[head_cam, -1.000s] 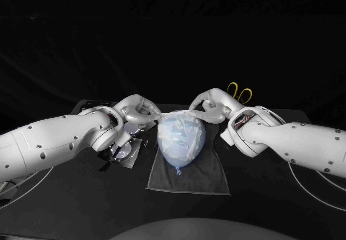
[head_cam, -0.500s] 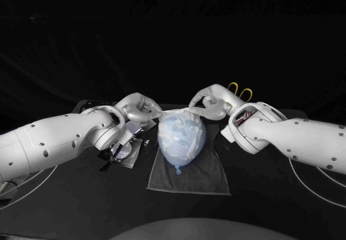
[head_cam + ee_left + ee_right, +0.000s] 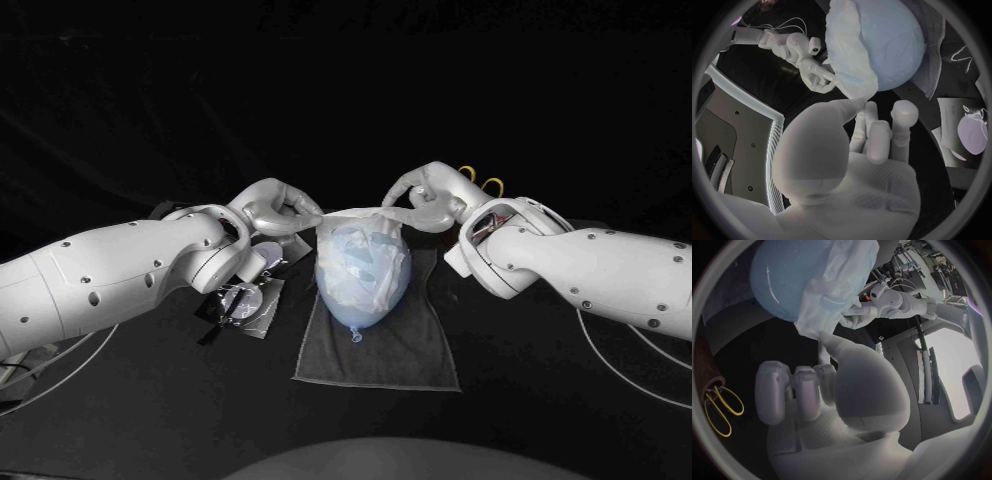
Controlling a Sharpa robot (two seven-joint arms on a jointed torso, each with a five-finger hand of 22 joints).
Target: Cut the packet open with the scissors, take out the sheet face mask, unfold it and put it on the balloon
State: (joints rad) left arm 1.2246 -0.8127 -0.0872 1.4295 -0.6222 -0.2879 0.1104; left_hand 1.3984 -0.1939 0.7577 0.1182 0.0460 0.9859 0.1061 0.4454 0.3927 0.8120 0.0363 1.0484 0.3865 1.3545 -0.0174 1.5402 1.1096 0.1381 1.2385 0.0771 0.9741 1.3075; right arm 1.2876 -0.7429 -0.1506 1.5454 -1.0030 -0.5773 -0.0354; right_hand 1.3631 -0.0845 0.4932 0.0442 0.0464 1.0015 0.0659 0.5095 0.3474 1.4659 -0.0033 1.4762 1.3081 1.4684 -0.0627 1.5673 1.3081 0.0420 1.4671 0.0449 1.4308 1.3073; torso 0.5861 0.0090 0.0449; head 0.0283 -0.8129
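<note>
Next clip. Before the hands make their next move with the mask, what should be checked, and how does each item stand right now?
1. Left hand pinching an edge of the white sheet face mask: ok.
2. Right hand pinching the opposite edge: ok.
3. Mask draped over the pale blue balloon: ok, knotted end bare.
4. Balloon lying on the dark grey cloth: ok.
5. Mask openings lined up: cannot tell.
6. Yellow-handled scissors apart from both hands: ok.

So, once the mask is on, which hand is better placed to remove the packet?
Probably left: the packet lies beside the left hand, with the balloon between it and the right hand. Both pinch the mask.
</note>
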